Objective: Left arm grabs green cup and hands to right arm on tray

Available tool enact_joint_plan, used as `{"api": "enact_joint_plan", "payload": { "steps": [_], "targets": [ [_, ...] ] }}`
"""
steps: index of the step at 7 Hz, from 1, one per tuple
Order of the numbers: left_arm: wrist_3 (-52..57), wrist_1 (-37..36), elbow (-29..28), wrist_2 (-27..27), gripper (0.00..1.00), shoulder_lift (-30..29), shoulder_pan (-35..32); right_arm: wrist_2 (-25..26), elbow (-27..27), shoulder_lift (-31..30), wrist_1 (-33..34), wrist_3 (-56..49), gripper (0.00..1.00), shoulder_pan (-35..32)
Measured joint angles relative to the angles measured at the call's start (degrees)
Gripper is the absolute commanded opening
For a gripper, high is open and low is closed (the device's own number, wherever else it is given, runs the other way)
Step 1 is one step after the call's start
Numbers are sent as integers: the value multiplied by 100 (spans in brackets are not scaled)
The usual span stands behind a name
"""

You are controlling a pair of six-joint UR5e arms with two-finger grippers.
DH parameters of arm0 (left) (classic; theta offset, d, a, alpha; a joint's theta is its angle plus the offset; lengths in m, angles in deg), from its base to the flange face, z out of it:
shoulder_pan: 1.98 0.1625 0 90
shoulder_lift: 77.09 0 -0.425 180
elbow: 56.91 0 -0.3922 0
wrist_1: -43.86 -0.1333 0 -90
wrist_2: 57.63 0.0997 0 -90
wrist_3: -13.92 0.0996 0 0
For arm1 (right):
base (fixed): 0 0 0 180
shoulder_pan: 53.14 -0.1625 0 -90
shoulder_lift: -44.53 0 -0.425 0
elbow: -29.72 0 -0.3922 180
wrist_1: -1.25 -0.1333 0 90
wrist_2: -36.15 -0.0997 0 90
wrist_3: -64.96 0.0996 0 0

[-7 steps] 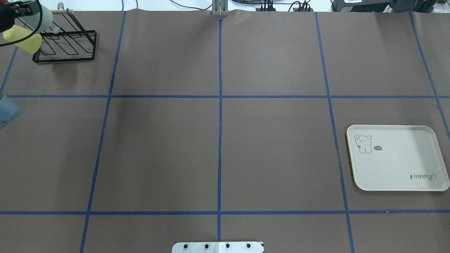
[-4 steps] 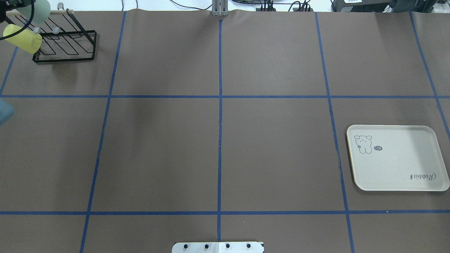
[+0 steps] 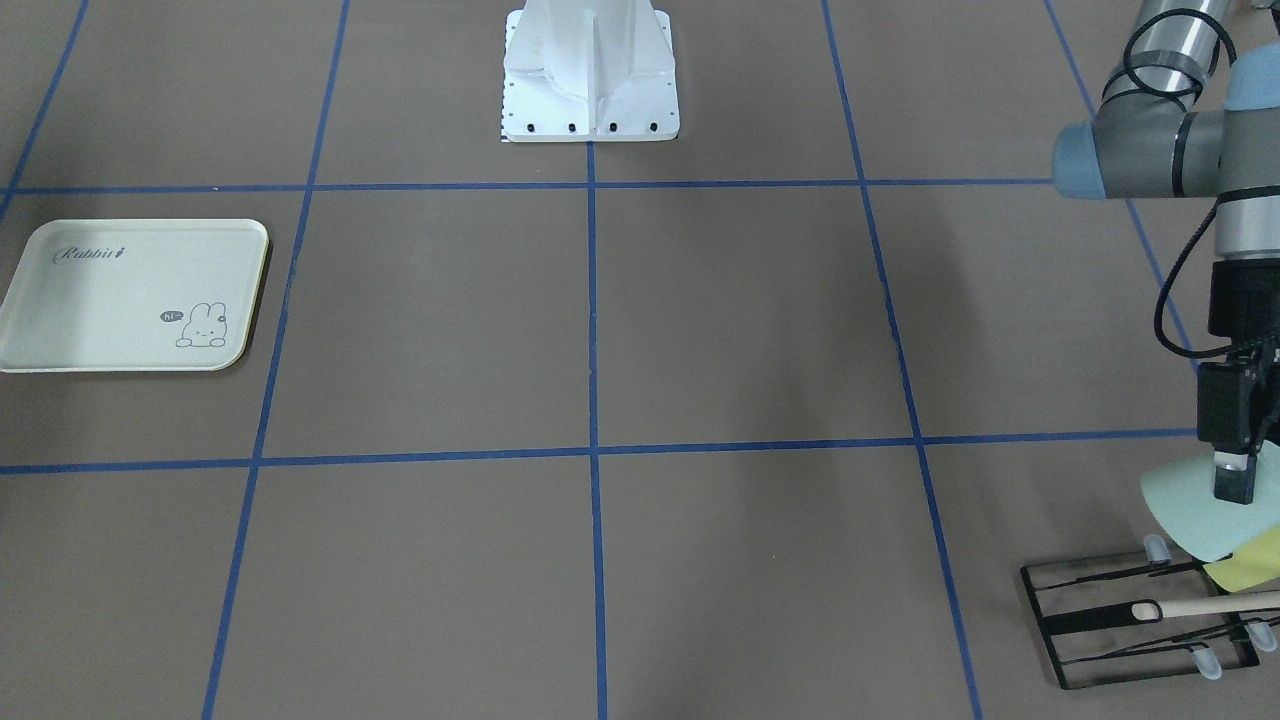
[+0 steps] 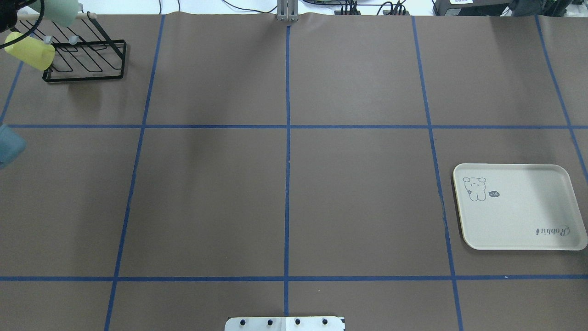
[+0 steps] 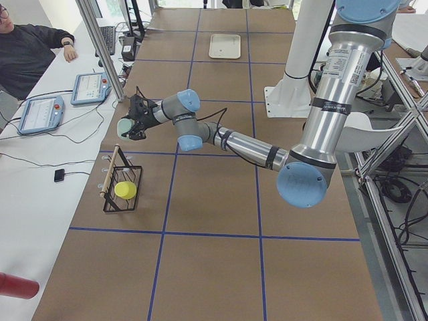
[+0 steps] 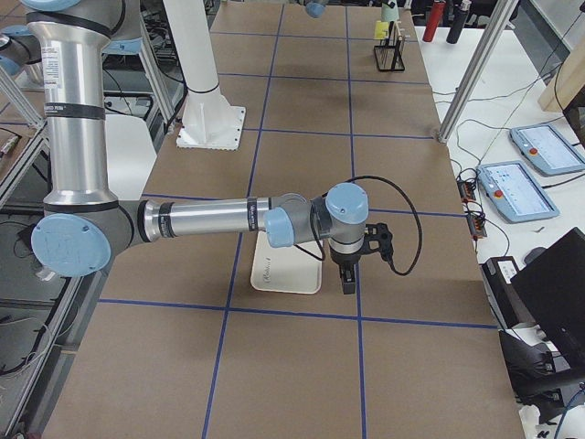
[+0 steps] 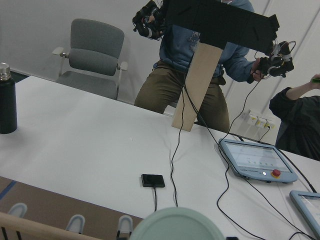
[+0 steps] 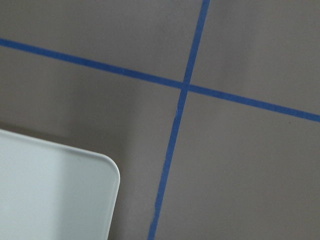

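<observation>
**Exterior front-facing: green cup in the left gripper's pinch, up by the rack**

Out at the table's (image 4: 358, 193) far corner, the left gripper (image 3: 1237, 482) points well to the side with its jaws pinching the green cup (image 3: 1185, 512) by the wall. The cup hangs tilted in the air, clear of the tabletop and close above the black rack (image 3: 1095, 622). The yellow cup (image 3: 1250, 568) sits on that rack, partly tucked behind the green one in this view. In the left wrist view, the mint rim fills the bottom edge, with the rack's wooden bar low on the left.

Across at the other end, the tray (image 4: 519, 216) lies flat, well apart from the cup. In the exterior right view, the right gripper (image 6: 348, 280) hangs straight down over the table, just beside the tray's edge. Whether its jaws are spread or pressed together, I can't tell from here. Its wrist view catches one rounded tray corner and a crossing of blue tape (image 8: 180, 90).
</observation>
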Motion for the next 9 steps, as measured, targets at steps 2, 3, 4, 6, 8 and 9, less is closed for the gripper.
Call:
{"api": "enact_joint_plan", "payload": {
  "steps": [2,3,4,6,8,9],
  "targets": [
    [-571,12,41,32,17,-12,227,-16,-352,139,-1603,1028,100,351],
    [-849,12,107,40,17,-14,338,-26,-387,323,-2069,1847,100,524],
    [-1155,11,209,41,17,-13,466,-39,-381,543,-2453,2747,99,706],
    [-1996,6,552,13,17,-5,783,-35,-364,926,-3435,4631,99,1154],
    [-2928,-9,971,-313,17,21,953,-49,-326,1440,-4245,6581,99,1611],
    [-3447,-9,1100,-622,17,12,996,-43,-316,1697,-4632,7348,99,1855]
  ]
}}
